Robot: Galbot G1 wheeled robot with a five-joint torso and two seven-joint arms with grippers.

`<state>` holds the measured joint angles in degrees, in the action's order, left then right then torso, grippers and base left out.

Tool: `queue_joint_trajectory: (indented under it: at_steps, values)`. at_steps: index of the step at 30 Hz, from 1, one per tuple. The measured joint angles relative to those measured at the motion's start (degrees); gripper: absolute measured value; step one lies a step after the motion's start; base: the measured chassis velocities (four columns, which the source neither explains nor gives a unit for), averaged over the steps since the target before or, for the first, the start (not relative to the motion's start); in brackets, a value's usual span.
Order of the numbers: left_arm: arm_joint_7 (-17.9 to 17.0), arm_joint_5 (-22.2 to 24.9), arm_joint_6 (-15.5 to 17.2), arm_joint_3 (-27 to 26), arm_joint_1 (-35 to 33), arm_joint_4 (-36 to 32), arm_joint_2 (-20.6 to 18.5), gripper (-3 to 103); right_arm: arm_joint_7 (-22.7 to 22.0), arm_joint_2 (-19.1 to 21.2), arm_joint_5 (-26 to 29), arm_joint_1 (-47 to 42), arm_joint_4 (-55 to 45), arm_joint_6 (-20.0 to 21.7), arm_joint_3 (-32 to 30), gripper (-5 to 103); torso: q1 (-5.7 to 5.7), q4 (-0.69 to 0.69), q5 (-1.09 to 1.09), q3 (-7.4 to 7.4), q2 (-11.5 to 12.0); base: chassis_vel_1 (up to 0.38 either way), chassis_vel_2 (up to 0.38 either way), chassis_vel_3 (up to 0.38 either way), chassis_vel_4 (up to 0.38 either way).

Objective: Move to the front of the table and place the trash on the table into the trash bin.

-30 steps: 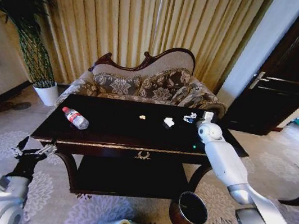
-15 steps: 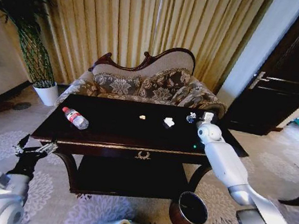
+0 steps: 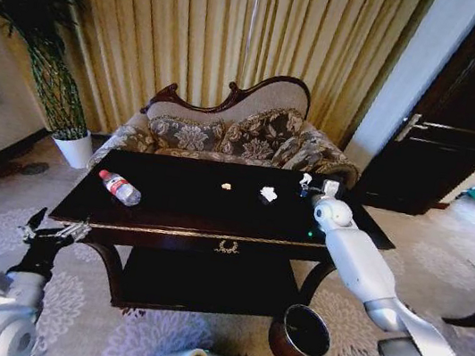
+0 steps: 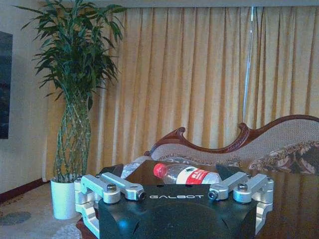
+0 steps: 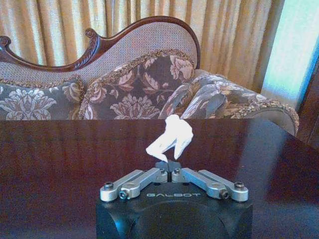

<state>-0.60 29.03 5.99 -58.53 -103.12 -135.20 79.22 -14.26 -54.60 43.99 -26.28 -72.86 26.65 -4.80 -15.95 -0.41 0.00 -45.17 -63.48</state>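
Now right gripper point(image 5: 168, 166) jaws clamped on a paper scrap point(image 5: 172, 138) above the tabletop point(image 3: 188, 206) far right; left gripper point(image 3: 55, 231) jaws apart near-left; bottle point(image 3: 119, 187) lies left; bin point(image 3: 301, 334) on floor near right.

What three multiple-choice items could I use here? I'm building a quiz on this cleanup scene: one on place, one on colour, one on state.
1. Where is the bin?
A. On the table
B. On the floor by the table's right front corner
C. On the sofa

2. What colour is the bottle's cap?
A. Blue
B. White
C. Red

3. How is the right gripper?
A. Shut on a paper scrap
B. Open and empty
C. Shut on the bottle

Answers:
1 B: the bin stands on the floor, below the table at its right front corner.
2 C: the bottle lying on the table has a red cap.
3 A: the right gripper has its fingers together on a white paper scrap over the table.
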Motion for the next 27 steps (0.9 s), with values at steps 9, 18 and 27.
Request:
queue_joint_trajectory:
  at_steps: [9, 18, 27]
  values:
    - [0.0, 0.05, 0.37, -0.06, -0.13, -0.26, 0.0, 100, -0.31, 0.41, 0.84, -0.37, -1.13, 0.02, -0.32, 0, 0.0, 0.0, 0.0, 0.0, 0.0, 0.0, 0.0, 0.0, 0.0]
    - [-0.05, 0.45, 0.87, -0.42, -0.5, -0.6, -0.27, 100, -0.67, 0.71, 2.25, -1.33, -2.88, 1.05, -1.21, 0, 0.0, 0.01, 0.0, 0.0, 0.0, 0.0, 0.0, 0.0, 0.0]
    - [-0.11, 0.79, 0.92, -0.4, -0.09, -0.31, -1.15, 100, -0.94, 1.98, 4.02, -3.23, -5.89, -0.81, -2.72, 0, 0.0, 0.02, -0.01, 0.0, 0.0, 0.0, 0.0, 0.0, 0.0]
